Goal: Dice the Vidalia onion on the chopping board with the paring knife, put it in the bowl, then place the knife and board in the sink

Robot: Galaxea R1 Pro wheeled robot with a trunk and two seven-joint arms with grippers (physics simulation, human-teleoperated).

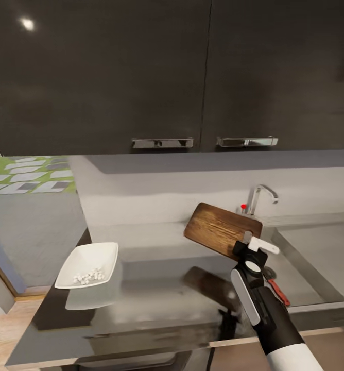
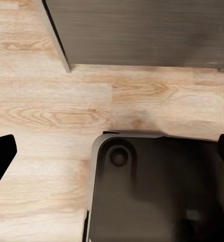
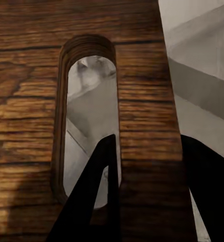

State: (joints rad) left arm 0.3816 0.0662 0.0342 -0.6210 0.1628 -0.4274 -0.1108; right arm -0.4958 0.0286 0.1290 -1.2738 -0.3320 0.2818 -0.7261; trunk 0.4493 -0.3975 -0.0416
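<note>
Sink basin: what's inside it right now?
In the matt grey recessed sink, the small orange-red-handled paring knife lies on the floor. The right pincer, shut on the raised brown wooden chopping board, covers the knife's blade end and part of the basin.

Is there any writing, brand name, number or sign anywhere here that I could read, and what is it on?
None: no words, brands or numbers can be read in any view.
The only mark is a plain red dot on the tap, with no lettering.
The chopping board held by the right gripper shows wood grain only.
The bowl, the knife and the cabinet doors are unmarked.
</note>
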